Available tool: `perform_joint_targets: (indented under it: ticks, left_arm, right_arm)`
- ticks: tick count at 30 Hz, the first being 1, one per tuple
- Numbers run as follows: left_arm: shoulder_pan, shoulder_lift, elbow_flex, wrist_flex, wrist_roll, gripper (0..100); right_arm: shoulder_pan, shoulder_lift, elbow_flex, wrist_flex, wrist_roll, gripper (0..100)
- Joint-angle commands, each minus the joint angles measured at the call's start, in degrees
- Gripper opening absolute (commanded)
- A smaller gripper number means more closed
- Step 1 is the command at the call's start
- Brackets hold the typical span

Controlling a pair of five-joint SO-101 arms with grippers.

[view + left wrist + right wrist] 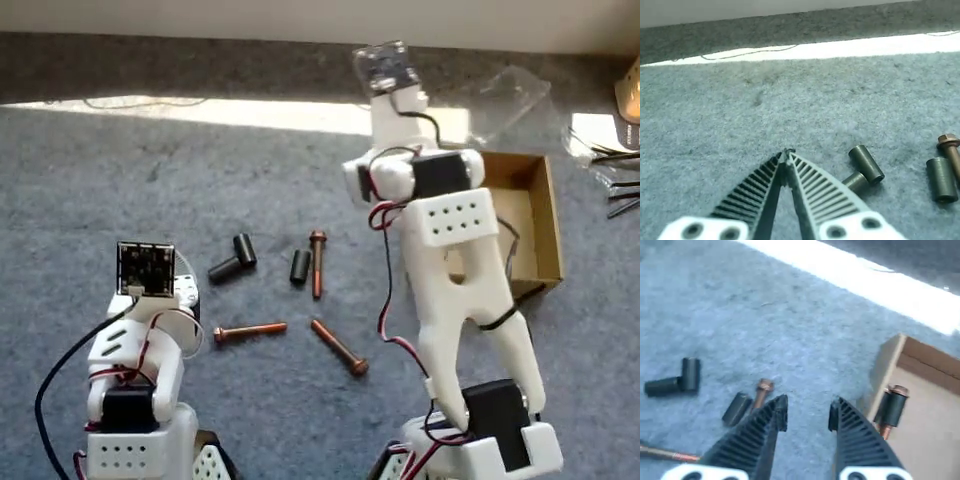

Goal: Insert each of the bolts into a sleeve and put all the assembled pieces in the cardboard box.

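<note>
High cam: overhead, above the arm bases, looking down and away across the carpet (100, 200). Left wrist cam: low and close, facing the carpet's far edge. Right wrist cam: higher, angled down toward the cardboard box (887, 370). All three share the sleeve pair (866, 164) mid-carpet.

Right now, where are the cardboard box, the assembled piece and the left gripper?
cardboard box (885, 368), right wrist view, outer side wall.
assembled piece (893, 409), right wrist view, black sleeve body.
left gripper (786, 153), left wrist view, between closed fingertips.
</note>
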Motion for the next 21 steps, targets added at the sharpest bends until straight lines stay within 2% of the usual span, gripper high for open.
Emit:
perform_joint_targets:
  ticks: [1, 3, 8, 11, 16, 21]
  left_arm:
    - [-1.9, 0.3, -0.7, -0.2, 0.0, 1]
    - [-3.8, 0.3, -0.9, -0.3, 0.0, 1]
    - [-5.8, 0.2, -1.0, -0.3, 0.1, 1]
    - [-5.8, 0.2, -0.9, -0.1, 0.1, 1]
    - [-5.8, 0.2, -0.7, -0.1, 0.1, 1]
    - [-5.8, 0.2, -0.6, -0.3, 0.0, 1]
  right_arm:
    - [-6.4, -2.7, 0.7, 1.0, 0.3, 11.9]
    - [-9.1, -2.5, 3.8, 0.0, -0.4, 11.9]
    - [-12.0, -2.5, 13.8, -11.1, -14.9, 11.9]
    - [-12.8, -2.5, 17.5, -15.3, -19.3, 11.9]
    - [-14.5, 1.0, 18.9, -14.0, -25.1, 11.9]
    - [-14.4, 10.2, 11.3, -10.4, -26.8, 11.9]
